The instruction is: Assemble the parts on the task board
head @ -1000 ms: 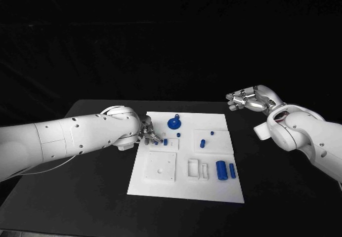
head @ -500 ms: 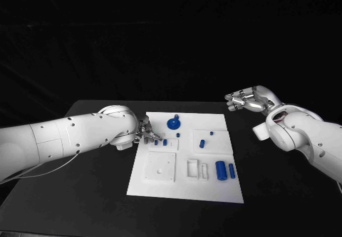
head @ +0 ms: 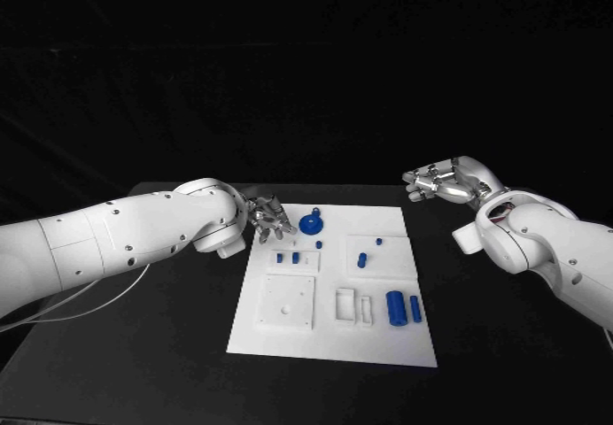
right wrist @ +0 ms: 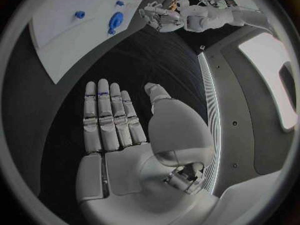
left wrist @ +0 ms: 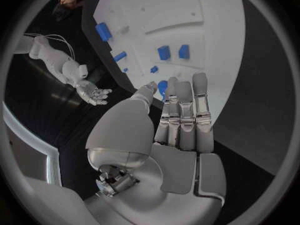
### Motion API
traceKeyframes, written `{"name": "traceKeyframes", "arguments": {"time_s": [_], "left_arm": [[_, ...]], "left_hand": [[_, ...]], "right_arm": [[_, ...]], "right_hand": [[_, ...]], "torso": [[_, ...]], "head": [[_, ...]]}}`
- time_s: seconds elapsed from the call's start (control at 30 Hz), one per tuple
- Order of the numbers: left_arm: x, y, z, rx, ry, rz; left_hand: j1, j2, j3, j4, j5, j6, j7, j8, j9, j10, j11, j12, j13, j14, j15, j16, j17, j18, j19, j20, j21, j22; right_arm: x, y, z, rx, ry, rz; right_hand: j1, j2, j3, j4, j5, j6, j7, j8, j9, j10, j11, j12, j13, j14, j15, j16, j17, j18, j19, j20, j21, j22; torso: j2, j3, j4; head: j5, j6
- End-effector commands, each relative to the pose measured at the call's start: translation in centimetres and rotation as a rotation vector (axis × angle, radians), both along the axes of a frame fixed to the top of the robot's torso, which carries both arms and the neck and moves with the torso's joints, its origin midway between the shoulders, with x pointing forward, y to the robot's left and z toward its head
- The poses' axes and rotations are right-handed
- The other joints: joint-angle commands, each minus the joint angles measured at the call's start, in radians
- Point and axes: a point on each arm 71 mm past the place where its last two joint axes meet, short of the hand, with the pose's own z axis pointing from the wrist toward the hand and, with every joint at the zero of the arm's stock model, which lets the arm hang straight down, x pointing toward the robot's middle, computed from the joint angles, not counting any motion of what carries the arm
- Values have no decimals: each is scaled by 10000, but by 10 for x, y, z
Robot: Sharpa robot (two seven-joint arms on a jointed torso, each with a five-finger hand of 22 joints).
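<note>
1. My left robot hand (head: pixel 271 219) hovers at the task board's (head: pixel 300 341) upper-left edge in the head view, fingers straight and apart, holding nothing. In the left wrist view its fingertips (left wrist: pixel 182 87) point toward the round blue part (left wrist: pixel 163 89).
2. My right robot hand (head: pixel 441 181) hangs off the board at the upper right of the frame, over bare black surface (head: pixel 511 354), part open, fingers loosely curled, close together and empty.
3. Two small blue parts (head: pixel 288 258) sit just below my left hand; I judge them seated in their block, though I cannot tell how deep.
4. The round blue part sits near the board's top centre. A small peg (head: pixel 363 259) stands right of middle, and two blue cylinders (head: pixel 404 307) lie at lower right beside white fixtures. I judge these still loose, so most of the assembly remains.
5. The room is good: wide surface lies left, right and below the board. The board's near edge is well apart from both arms, and the hands are well apart from each other.
</note>
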Motion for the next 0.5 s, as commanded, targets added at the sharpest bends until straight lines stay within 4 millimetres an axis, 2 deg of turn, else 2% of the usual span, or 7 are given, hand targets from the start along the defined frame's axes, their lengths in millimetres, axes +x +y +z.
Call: {"name": "traceKeyframes", "arguments": {"time_s": [0.03, 0.07, 0.13, 0.17, 0.23, 0.33, 0.5], "left_arm": [[2, -17, 17, -2032, -1653, -1020], [2, -20, 19, -2059, -1920, -1214], [2, -24, 20, -2007, -2252, -1484], [2, -29, 22, -1850, -2655, -1878], [1, -38, 23, -1416, -3265, -2620], [0, -49, 22, -746, -3922, -3517], [2, -64, 17, 255, -4463, -4500]], "left_hand": [[676, -25, 178, -520, -708, 420, 108, -579, -847, 28, 165, -1136, -905, -81, 101, -247, -330, 172, -2, 86, -297, -205], [866, -27, 207, -717, -844, 644, 146, -866, -1129, 166, 186, -1517, -937, -34, 111, -229, -400, 222, 31, 107, -287, -148], [1104, -64, 214, -970, -916, 955, 170, -1146, -1381, 315, 202, -1900, -936, 17, 107, -139, -432, 262, 61, 97, -197, 17], [1251, -81, 211, -1213, -960, 1275, 161, -1497, -1623, 475, 213, -2336, -938, 47, 97, -15, -465, 311, 14, 94, -40, 328], [1366, -123, 227, -1489, -898, 1511, 155, -1801, -1796, 607, 230, -2694, -941, 57, 95, 88, -522, 358, -87, 98, 126, 707], [1384, -250, 332, -1725, -773, 1710, 80, -1848, -1871, 477, 276, -2741, -961, 12, 100, 101, -604, 404, -208, 101, 222, 1000], [1244, -311, 499, -1860, -1129, 1643, 57, -1858, -2004, 262, 331, -2752, -966, 96, 125, 254, -666, 473, -179, 145, 321, 1291]], "right_arm": [[0, 1, 1, -34, -85, 89], [0, 1, 1, -34, -83, 91], [0, 1, 1, -34, -80, 95], [0, 1, 1, -34, -77, 97], [0, 1, 1, -31, -78, 100], [0, 2, 1, -25, -80, 117], [0, 4, 1, -9, -77, 156]], "right_hand": [[18, 79, -27, -29, 50, -58, 20, 8, 12, -76, 28, -43, -1, -56, 5, -49, -14, -16, -90, 2, -68, -9], [18, 79, -27, -29, 50, -58, 20, 8, 12, -76, 28, -43, -1, -56, 5, -49, -14, -16, -90, 2, -68, -9], [18, 79, -27, -29, 50, -58, 20, 8, 12, -76, 28, -43, -1, -56, 5, -49, -14, -16, -90, 2, -68, -9], [18, 79, -27, -29, 50, -58, 20, 8, 12, -76, 28, -43, -1, -56, 5, -49, -14, -16, -90, 2, -68, -9], [20, 79, 11, -40, 39, -52, 17, 8, 12, -73, 25, -42, -1, -56, 4, -48, -14, -13, -90, 2, -68, -8], [21, 79, 13, -41, 39, -52, 17, 8, 12, -73, 25, -42, -1, -56, 4, -48, -14, -13, -89, 2, -67, -8], [25, 80, 29, -46, 39, -54, 16, 8, 11, -72, 24, -41, -1, -55, 4, -49, -14, -12, -85, 1, -65, -8]], "torso": [[6, -12, -12], [6, -11, -15], [5, -8, -18], [7, -7, -22], [9, -11, -14], [10, -22, -13], [8, -6, -21]], "head": [[-16, 37], [-15, 47], [-14, 52], [-16, 78], [-43, 97], [-50, 116], [-30, 142]]}}
